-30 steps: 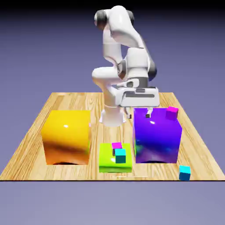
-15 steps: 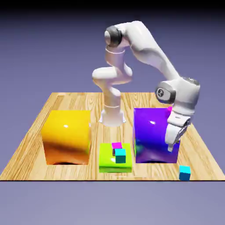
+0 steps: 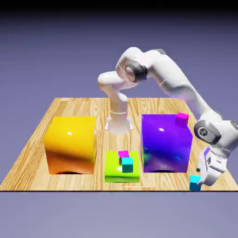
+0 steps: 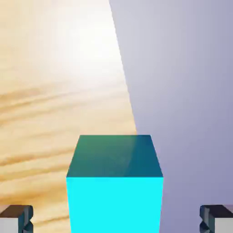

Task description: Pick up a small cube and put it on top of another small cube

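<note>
At the near right corner of the worktop [image 3: 42, 135] in the exterior view, my end effector [image 3: 199, 180] is down low, right over the teal cube [image 3: 195, 183] that sits alone by the front edge. My arm stretches out long from the base at the far side, bends past the purple block [image 3: 166, 144] and drops the wrist beside that block's right face.

Through the hand view, the teal cube [image 4: 114, 184] fills the lower middle, big and glossy, its darker side face tilting away from me. My two grey fingertips [image 4: 16, 218] peek in at the bottom corners, one on either side of the cube, and there is clear space between each of them and the cube's sides. So my end effector is spread around the cube, straddling it, not pinching it. Wood grain runs off behind the cube on the left of that view, and the plain violet backdrop takes the right, so the cube lies close to the worktop's edge.

Over in the middle of the exterior view, the second teal cube [image 3: 127, 164] rests on the low green block [image 3: 121, 168], just in front of a tiny magenta cube [image 3: 123, 154] and touching or nearly touching it. Another magenta cube [image 3: 181, 119] sits on the purple block's top, at its far right corner. The big yellow block [image 3: 70, 144] stands on the exterior view's left, well apart from where I am working.
</note>
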Action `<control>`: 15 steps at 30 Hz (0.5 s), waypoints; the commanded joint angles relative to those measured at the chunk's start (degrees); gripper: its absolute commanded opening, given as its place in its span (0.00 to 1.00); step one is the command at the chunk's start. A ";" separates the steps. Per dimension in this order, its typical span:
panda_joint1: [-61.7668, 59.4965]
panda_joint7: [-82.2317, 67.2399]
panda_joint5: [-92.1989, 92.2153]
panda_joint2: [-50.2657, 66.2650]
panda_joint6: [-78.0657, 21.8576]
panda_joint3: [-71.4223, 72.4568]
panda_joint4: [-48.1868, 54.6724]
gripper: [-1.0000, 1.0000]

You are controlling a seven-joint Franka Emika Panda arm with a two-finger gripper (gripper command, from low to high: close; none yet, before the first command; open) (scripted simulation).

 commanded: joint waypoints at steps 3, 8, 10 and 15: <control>0.25 -1.19 1.78 -3.50 -4.98 1.40 1.59 0.00; -5.19 5.06 9.55 -13.64 -6.56 -1.38 -6.61 0.00; -7.80 8.21 12.89 -17.80 -6.42 -2.93 -10.75 0.00; -14.32 16.09 21.25 -28.18 -6.08 -6.81 -21.09 0.00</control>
